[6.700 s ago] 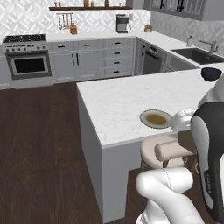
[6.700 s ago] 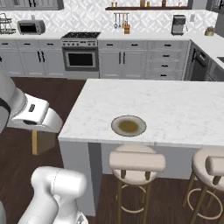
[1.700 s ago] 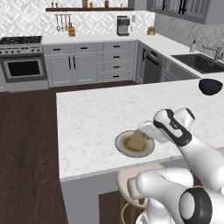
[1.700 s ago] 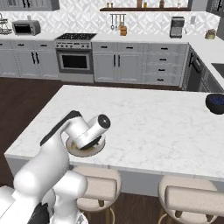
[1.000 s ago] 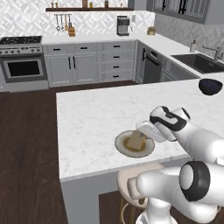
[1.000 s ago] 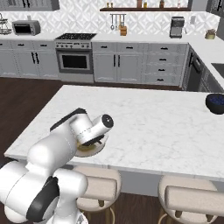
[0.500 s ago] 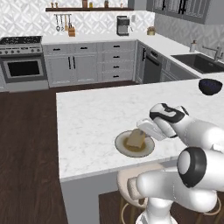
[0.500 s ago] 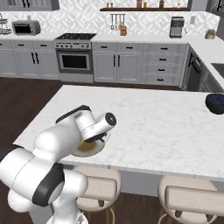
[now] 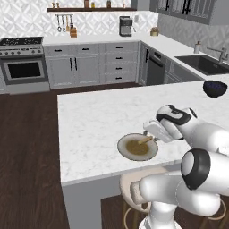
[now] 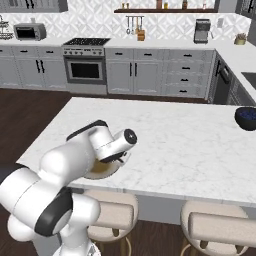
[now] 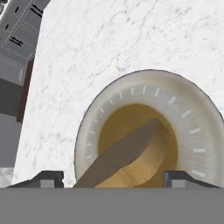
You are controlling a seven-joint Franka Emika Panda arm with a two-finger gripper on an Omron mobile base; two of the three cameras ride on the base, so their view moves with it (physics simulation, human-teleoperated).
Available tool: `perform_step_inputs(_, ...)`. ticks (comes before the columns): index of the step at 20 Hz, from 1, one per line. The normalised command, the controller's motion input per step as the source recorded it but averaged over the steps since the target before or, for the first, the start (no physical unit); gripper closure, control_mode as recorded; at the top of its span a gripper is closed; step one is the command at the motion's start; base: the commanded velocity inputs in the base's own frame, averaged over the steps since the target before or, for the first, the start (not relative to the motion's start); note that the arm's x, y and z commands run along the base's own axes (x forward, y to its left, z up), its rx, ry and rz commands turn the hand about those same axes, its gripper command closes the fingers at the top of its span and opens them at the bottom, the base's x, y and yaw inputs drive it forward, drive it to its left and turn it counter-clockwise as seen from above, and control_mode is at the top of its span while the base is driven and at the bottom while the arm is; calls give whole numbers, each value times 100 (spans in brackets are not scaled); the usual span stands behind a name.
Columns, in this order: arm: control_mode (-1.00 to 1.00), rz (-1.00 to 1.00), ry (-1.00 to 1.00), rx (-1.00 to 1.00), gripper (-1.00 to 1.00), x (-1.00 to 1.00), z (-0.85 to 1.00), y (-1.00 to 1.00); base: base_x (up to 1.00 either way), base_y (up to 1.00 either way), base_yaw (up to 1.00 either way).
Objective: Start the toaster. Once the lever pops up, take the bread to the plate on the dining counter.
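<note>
The marble-topped dining counter (image 9: 94,120) is the broad surface carrying everything here, with a dark bowl (image 9: 214,88) far off toward its sink-side corner and well clear of the work. Near the stool-side edge sits the plate (image 9: 125,150), cream at the rim and darker brown in the centre, and in the hand view its ring (image 11: 192,131) spreads wide just below the camera. The bread (image 11: 131,159) lies inside that ring, tilted, one end down in the brown centre and the other rising toward the hand; in the left base view it shows as a small golden sliver (image 9: 144,141) at the plate's far side, just beside the hand. The gripper (image 11: 113,177) hangs low over it with its fingers (image 11: 48,178) spread wide, one on each side of the slice and neither seeming to touch it, so the bread looks released rather than held. The step in hand appears to be letting go and clearing off. To do it well, the fingers should stay wide and the hand should lift straight away along its own axis, not sweep sideways, since a tilted slice could catch on a fingertip and be dragged over the rim. Any turn of the arm is best left until the tips are above the plate's edge.
</note>
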Motion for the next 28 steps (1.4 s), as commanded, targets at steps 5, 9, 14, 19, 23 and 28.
perform_step_inputs(5,-100,-9,-5,-11,-100,-21,13,-26,0,0,0)
perform_step_inputs(9,-100,-17,-2,-18,-100,-13,39,-4,0,0,0)
perform_step_inputs(14,-100,-17,0,-19,-100,-9,59,9,0,0,0)
perform_step_inputs(19,-100,-3,0,-24,-100,-26,69,61,0,0,0)
perform_step_inputs(23,-100,0,0,-22,-100,-38,67,50,0,0,0)
perform_step_inputs(28,-100,0,4,-20,-100,-52,68,8,0,0,0)
